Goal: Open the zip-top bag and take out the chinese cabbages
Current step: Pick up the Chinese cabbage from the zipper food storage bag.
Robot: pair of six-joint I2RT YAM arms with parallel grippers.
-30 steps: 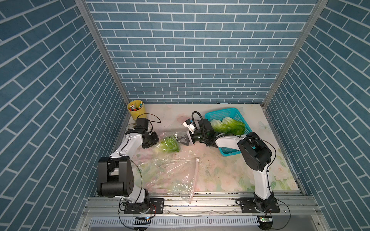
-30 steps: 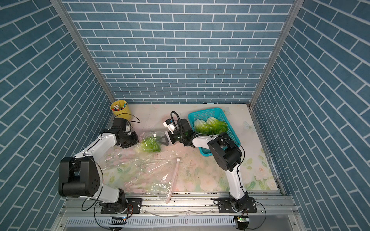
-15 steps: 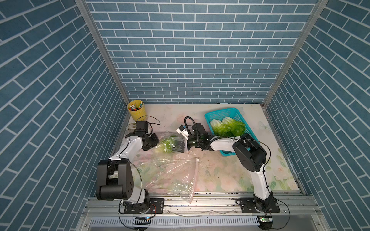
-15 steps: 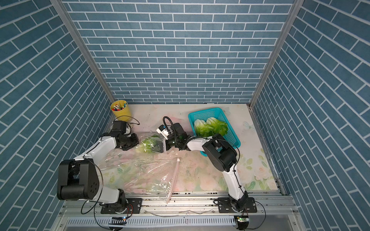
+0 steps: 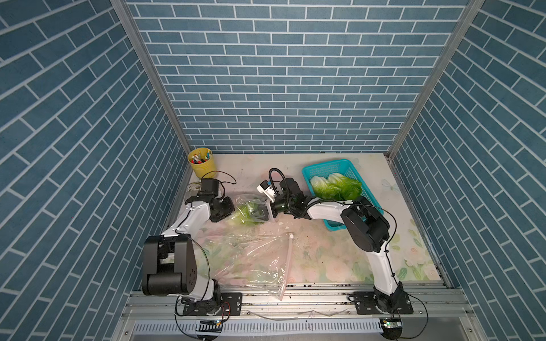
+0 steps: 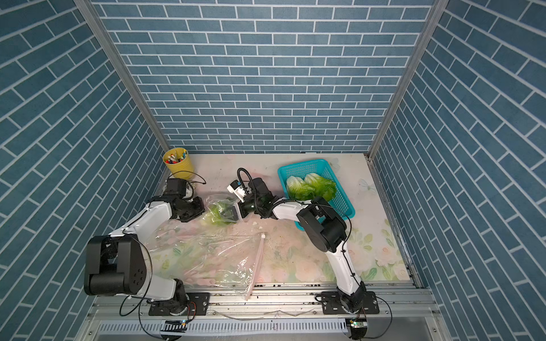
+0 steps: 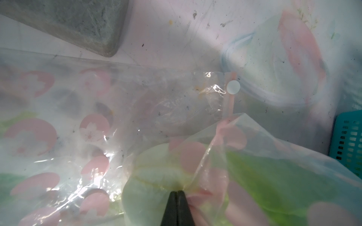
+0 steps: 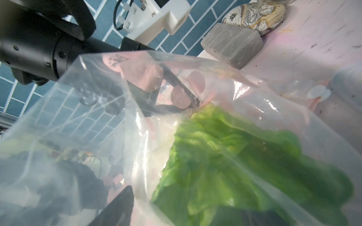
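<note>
Left gripper (image 7: 177, 192) is seen clenched on a fold of the zip-top bag (image 5: 251, 254); the film is pinched between its closed jaws in the left wrist view. That end of the bag is held up off the table (image 5: 325, 259). A second zip-top bag is spread flat toward the front edge, with the pink zipper strip (image 5: 288, 262) along the right arm's side. One chinese cabbage (image 8: 235, 156) is seen inside the raised bag, between the two grippers. Right gripper (image 5: 263, 212) is released, jaws set wide apart with the leafy end between them. Contact with the leaves cannot be told through the film. Two more chinese cabbages (image 5: 322, 185) are laid side by side in the teal basket (image 5: 326, 166), apart from the bags. A grey block (image 8: 232, 45) is seen near the raised bag.
</note>
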